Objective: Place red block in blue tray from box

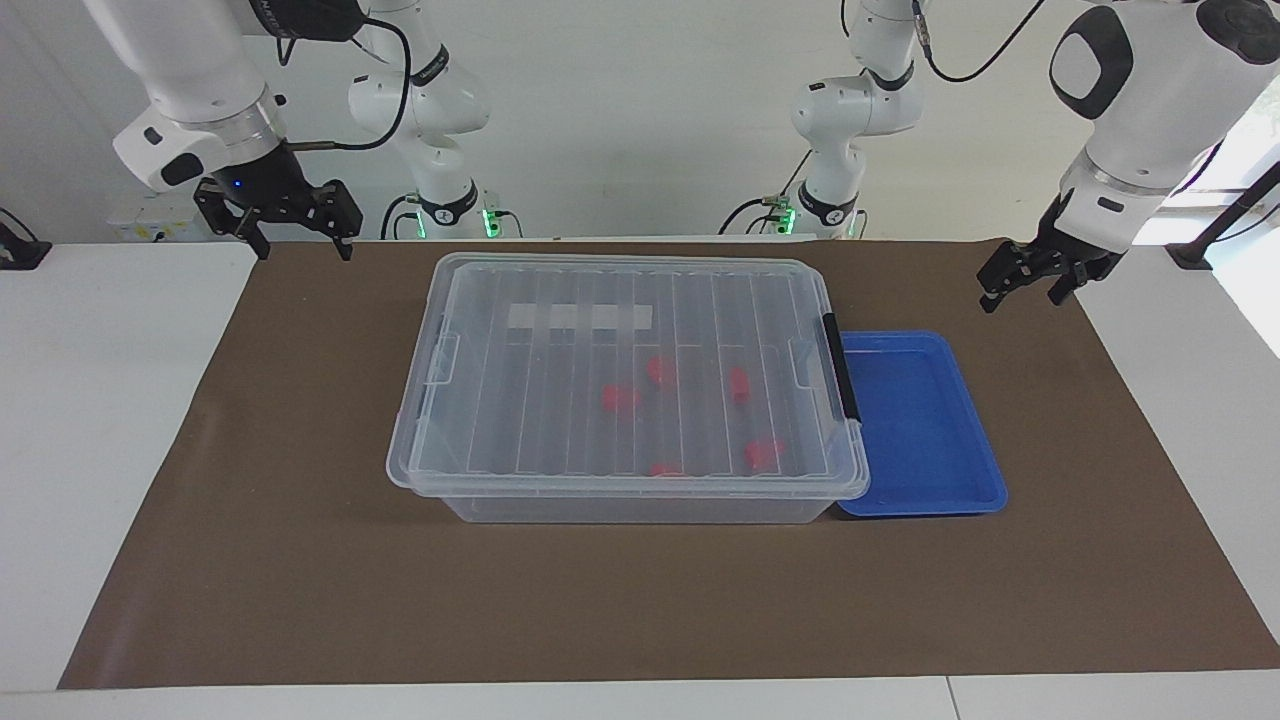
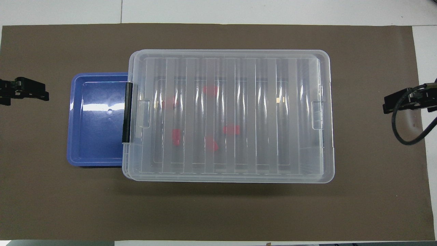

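Both pincers, left [image 1: 1028,285] and right [image 1: 300,228], hang spread apart; box [image 1: 630,380] label [image 1: 580,317] is blank.

Red blocks [image 1: 622,398]: blurred through the ribbed lid [image 2: 228,112] of the box [image 1: 640,505]; shapes indistinct. Blue tray [image 2: 97,118]: one edge hidden under box. Both arms: cropped by overhead view's edges.

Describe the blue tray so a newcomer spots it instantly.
Find the big clear lidded box in the middle of the brown mat. The blue tray lies flat beside the box's black latch handle, toward the left arm's end. It is the only opaque blue, open, shallow container, and nothing lies in it.
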You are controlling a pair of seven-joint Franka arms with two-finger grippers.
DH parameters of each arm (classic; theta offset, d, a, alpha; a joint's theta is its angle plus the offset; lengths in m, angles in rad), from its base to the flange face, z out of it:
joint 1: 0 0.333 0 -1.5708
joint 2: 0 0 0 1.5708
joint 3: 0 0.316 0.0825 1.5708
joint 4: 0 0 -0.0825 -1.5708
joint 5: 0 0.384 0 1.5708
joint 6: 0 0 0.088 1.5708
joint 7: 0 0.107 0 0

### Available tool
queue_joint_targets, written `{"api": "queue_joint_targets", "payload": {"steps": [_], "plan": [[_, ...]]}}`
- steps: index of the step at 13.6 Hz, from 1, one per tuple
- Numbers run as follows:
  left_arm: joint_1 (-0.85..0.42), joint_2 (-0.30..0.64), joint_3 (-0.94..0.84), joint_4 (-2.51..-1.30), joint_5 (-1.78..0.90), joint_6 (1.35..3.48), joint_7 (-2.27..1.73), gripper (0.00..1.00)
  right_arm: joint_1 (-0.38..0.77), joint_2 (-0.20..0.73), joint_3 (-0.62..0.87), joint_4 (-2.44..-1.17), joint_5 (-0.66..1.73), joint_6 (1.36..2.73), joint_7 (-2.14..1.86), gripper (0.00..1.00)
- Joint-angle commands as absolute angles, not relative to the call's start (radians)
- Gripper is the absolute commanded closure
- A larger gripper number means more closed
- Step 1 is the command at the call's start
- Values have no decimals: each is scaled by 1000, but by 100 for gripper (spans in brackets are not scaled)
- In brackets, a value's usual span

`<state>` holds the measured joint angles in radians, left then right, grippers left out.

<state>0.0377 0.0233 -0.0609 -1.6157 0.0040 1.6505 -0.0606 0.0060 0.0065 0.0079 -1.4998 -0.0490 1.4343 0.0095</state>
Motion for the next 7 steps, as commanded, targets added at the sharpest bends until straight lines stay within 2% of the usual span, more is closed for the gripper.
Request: {"api": "queue_joint_targets", "payload": {"steps": [1, 7], "plan": [[43, -5, -63, -1643, 12, 1647, -58, 0, -2, 6, 12, -1494, -32, 1427, -5, 0], [43, -5, -63, -1643, 12, 1647, -58, 0, -2, 11, 61, -1511, -31, 1492, 78, 0]]}}
